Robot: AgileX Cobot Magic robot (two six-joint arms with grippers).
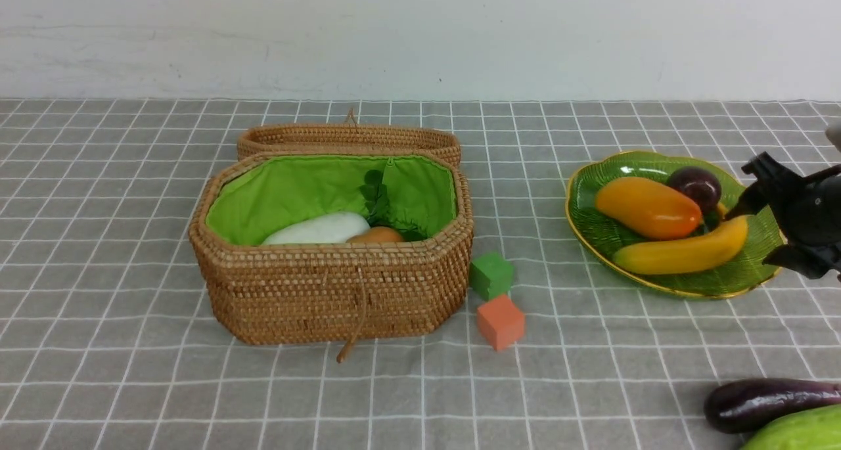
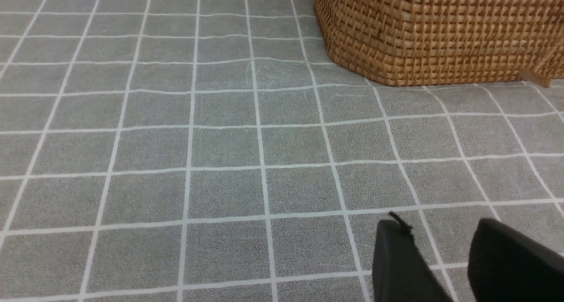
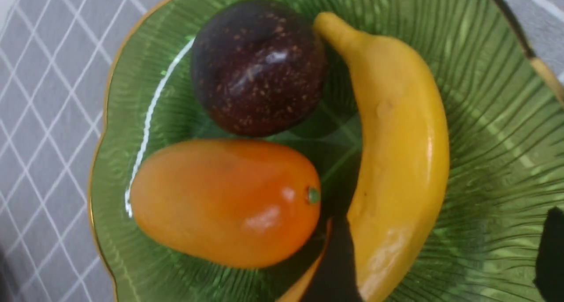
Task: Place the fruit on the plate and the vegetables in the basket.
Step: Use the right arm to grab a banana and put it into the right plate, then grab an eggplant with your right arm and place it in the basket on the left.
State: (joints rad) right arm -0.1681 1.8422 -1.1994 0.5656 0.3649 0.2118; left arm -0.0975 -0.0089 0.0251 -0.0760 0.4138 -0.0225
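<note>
Nearest the robot, the eggplant (image 1: pixel 769 403) and the cucumber (image 1: pixel 801 431) are seen lying side by side on the counter (image 1: pixel 131 371), well apart from the basket (image 1: pixel 328 299) and not yet sorted. The left hand (image 2: pixel 445 271) is held low over bare cloth near the basket's outer wall, fingers apart with nothing between them. Two foam cubes, orange (image 1: pixel 500 320) and green (image 1: pixel 491 274), are parked just beside the basket's right end; they are not counted as task items. Inside the basket the radish (image 1: pixel 318 229) and potato (image 1: pixel 376 236) are bedded on the green lining, with the lid (image 1: pixel 348 138) folded back behind. On the plate (image 1: pixel 594 230) the banana (image 1: pixel 683 253), mango (image 1: pixel 647 207) and round purple fruit (image 1: pixel 694 186) are all placed. The right hand (image 1: pixel 749 237) is spread astride the banana, not clamped; whether one finger grazes it cannot be told. Judged: fruit done, vegetables half done, eggplant and cucumber left.
</note>
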